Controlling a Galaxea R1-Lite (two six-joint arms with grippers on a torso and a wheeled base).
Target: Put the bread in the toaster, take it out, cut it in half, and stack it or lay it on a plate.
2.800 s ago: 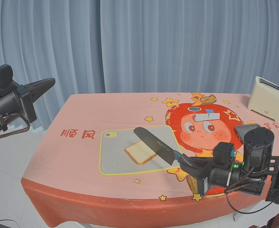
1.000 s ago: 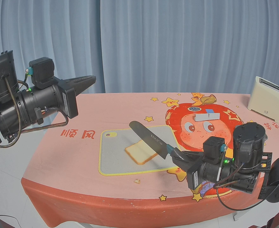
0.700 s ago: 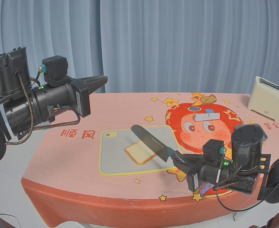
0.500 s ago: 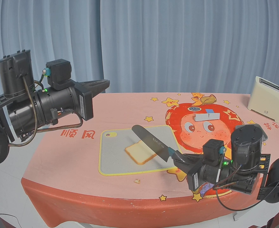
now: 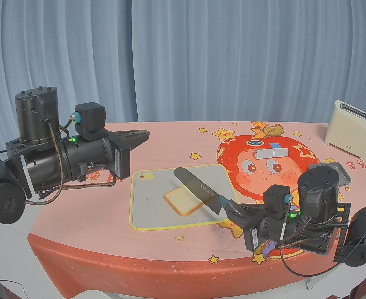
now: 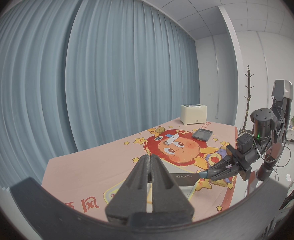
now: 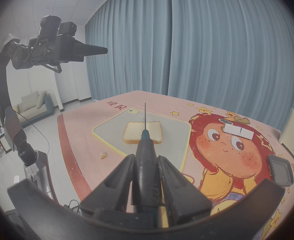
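A slice of bread [image 5: 184, 200] lies flat on the cutting board [image 5: 149, 206], roughly in the middle. The right gripper [image 5: 232, 208] clamps the handle of a knife [image 5: 199, 187] just off the board's right edge, the dark blade angled up and across the slice. In the right wrist view the blade lines up edge-on with the middle of the bread, though whether it touches the crust cannot be told. The left gripper [image 5: 144, 134] hangs in the air above the table [image 5: 100, 212] beyond the board's far left corner, its fingers pressed together and holding nothing. The toaster [image 5: 351, 134] stands well apart from the board to the far right, with a dark tray [image 5: 345, 175] between the two. A crumb [image 5: 179, 237] sits just off the board's near edge. The slice looks light, soft in the middle and firmer at its browned rim, so it will likely squash or skid under the blade unless pinned flat on one side of the cut line. The halves are probably best lifted gently by their crust edges, as they could tear or shed crumbs.
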